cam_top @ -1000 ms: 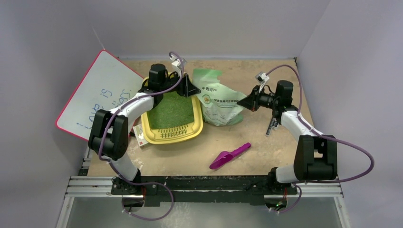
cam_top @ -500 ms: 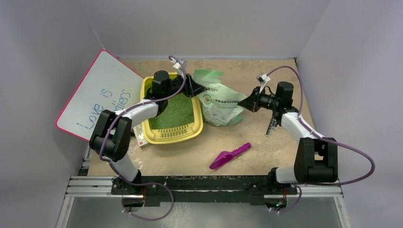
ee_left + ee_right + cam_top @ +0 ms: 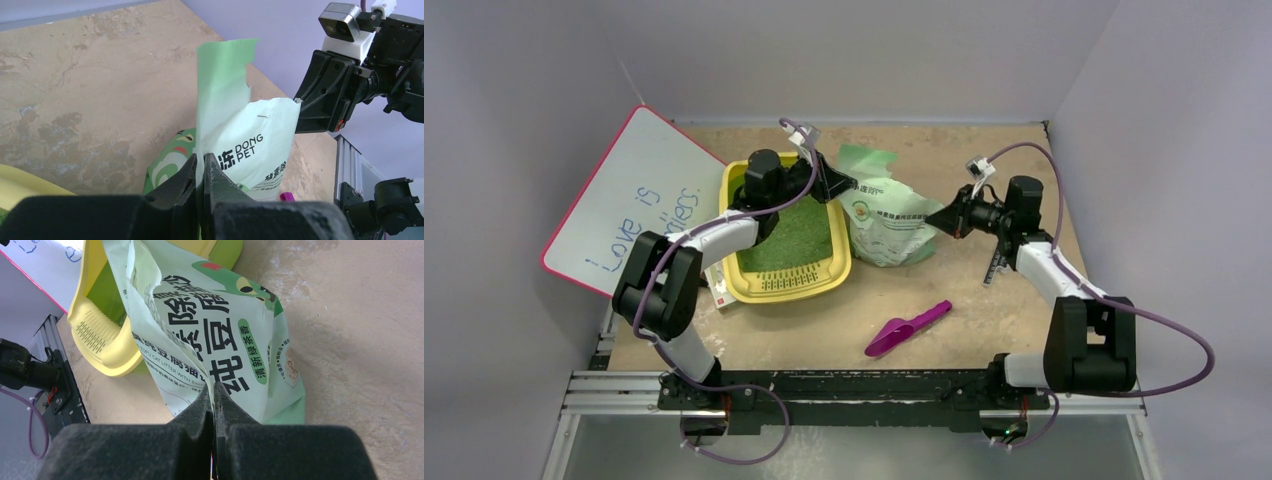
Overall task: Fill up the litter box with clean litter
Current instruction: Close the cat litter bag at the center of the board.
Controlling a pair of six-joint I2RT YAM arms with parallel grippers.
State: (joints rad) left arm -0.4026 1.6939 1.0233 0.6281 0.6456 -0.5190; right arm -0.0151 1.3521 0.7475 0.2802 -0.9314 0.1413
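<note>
I see the litter box (image 3: 776,292) sitting flat on the counter (image 3: 984,330), left of the middle, with its long side running away from me. It is a yellow rectangular plastic tray with rounded corners and a raised rim, and its slotted grate strip is at the near end. The clean litter (image 3: 796,240) lies inside as a bed of fine green granules, covering the floor of the tray from the grate strip back. I cannot see the far end fully.
</note>
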